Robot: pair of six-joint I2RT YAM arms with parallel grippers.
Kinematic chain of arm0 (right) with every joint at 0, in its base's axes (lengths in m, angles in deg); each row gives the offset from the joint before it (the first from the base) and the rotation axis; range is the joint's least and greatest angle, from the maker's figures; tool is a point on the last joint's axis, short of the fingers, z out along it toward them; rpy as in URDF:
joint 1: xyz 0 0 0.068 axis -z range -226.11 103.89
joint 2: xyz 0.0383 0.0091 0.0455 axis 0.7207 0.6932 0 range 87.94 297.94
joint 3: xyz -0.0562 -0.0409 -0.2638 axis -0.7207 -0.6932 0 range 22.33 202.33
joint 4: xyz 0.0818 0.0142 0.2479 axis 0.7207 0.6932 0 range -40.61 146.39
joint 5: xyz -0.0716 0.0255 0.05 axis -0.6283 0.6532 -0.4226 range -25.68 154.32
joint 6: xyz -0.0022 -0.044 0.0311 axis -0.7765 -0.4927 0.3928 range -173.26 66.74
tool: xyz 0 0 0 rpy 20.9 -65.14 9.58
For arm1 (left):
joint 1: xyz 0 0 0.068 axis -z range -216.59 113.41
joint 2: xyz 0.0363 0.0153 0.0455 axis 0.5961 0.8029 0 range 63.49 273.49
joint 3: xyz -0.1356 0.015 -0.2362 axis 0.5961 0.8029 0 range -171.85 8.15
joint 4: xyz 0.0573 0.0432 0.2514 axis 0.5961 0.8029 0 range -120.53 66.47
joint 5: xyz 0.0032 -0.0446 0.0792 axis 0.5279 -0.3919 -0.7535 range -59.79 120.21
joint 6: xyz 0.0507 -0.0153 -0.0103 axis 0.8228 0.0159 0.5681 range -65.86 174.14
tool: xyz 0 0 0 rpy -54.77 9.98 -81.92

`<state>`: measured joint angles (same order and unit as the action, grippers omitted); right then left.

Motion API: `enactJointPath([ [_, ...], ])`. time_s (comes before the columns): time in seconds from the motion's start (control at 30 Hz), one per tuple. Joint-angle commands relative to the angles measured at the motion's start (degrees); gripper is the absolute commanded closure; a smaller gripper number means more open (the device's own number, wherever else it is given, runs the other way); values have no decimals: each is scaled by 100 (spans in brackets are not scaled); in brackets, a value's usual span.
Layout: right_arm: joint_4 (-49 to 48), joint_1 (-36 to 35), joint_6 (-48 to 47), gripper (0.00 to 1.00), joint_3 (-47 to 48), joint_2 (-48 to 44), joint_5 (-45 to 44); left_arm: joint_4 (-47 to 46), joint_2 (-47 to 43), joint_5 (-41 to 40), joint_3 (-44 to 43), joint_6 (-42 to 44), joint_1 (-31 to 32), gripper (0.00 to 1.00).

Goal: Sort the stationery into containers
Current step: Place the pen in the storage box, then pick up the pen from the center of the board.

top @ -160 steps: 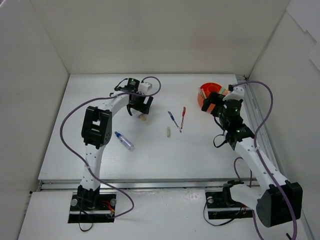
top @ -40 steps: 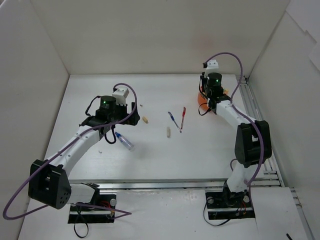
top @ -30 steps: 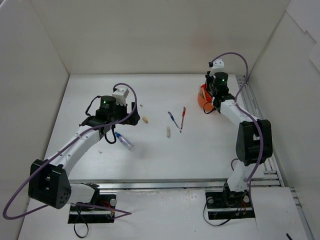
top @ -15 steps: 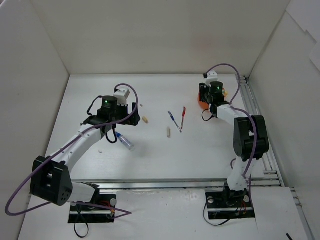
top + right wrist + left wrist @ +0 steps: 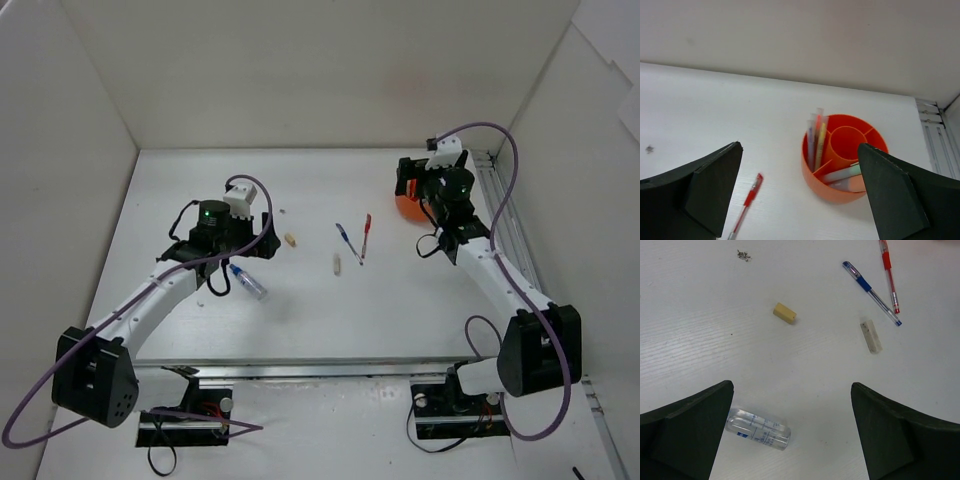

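Note:
The orange pot (image 5: 828, 193) stands at the back right (image 5: 404, 207) with several pens and highlighters (image 5: 815, 137) in its compartments. My right gripper (image 5: 800, 150) hangs open above and in front of it (image 5: 413, 186), holding nothing. On the table lie a red pen (image 5: 366, 232), a blue pen (image 5: 346, 238), a beige stub (image 5: 290, 239), a pale stub (image 5: 337, 264) and a blue-capped clear tube (image 5: 248, 282). My left gripper (image 5: 791, 390) is open above the table (image 5: 228, 262), with the tube (image 5: 757, 429) just inside its left finger and the beige stub (image 5: 784, 313) ahead.
White walls enclose the table on three sides. A metal rail (image 5: 505, 230) runs along the right edge beside the pot. A small dark speck (image 5: 744, 255) lies beyond the beige stub, and the red pen (image 5: 747, 200) lies left of the pot.
My right gripper has opened by the pot, and its arm has swung out to the right. The left arm has shifted slightly over the tube.

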<state>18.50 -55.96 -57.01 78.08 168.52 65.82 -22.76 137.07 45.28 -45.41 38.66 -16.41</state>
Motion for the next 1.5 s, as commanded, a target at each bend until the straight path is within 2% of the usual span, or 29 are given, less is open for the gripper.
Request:
enactJointPath([
  [0.0, 317, -332, 260, 2, 41, -436, 87, -443, -370, 198, 21, -121, -15, 0],
  [0.17, 1093, -983, 612, 2, -37, -455, -8, -469, -634, 268, 197, -192, -15, 0],
  [0.3, 1725, -1493, 1314, 2, 41, -97, -719, -487, -880, 260, 390, -235, -15, 0],
  [0.37, 2207, -1564, 1858, 2, 313, 281, -1114, -470, -968, 321, 425, -236, -15, 0],
  [0.5, 2457, -1634, 2772, 2, 744, 1020, -1582, -461, -1047, 295, 460, -367, -15, 0],
  [0.73, 2659, -1669, 3530, 2, 1579, 2566, -2240, -312, -1206, 111, 391, -394, 38, 0],
  [0.9, 3037, -1669, 3740, 3, 1975, 3139, -2391, -250, -1337, 23, 364, -332, 38, 0],
  [1.0, 3063, -1661, 3820, 15, 1975, 3298, -2356, -267, -1364, -4, 364, -315, 90, 0],
  [1.03, 3054, -1670, 3820, 24, 1966, 3315, -2338, -250, -1364, -22, 364, -323, 91, 0],
  [1.1, 3054, -1670, 3838, 36, 1932, 3359, -2286, -241, -1364, -74, 372, -341, 91, 0],
  [1.13, 3054, -1661, 3838, 47, 1923, 3377, -2277, -276, -1347, -83, 373, -350, 91, 0],
  [1.2, 3063, -1661, 3864, 56, 1870, 3395, -2233, -294, -1303, -75, 338, -332, 91, 0],
  [1.23, 3063, -1661, 3855, 64, 1861, 3403, -2215, -259, -1250, -66, 311, -350, 91, 0],
  [1.47, 3054, -1661, 3768, 88, 1712, 3272, -2320, -311, -1136, 40, 215, -341, 91, 0],
])
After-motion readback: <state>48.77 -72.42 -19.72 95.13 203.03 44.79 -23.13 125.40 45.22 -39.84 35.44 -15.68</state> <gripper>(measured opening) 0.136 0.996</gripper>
